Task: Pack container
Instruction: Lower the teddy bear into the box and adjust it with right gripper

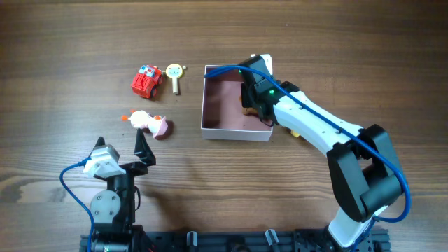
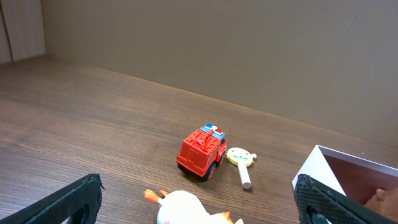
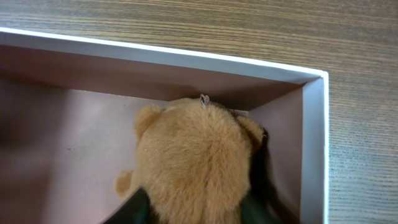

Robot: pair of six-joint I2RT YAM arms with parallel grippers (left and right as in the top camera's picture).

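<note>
Pink-lined, thin-walled container [image 1: 236,134] on the counter [image 1: 70,42], enclosing the right claw [image 3: 196,208], which straddles a plush bear [image 3: 193,149] (grip cannot be told), well apart from the wide-open left claw [image 1: 120,140]: probably light, flexible, best pinched near a corner.

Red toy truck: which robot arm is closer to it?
Left. The left fingers stand open on the robot's side of the duck toy and truck; the right fingers are farther off inside the container, flanking a teddy bear.
</note>
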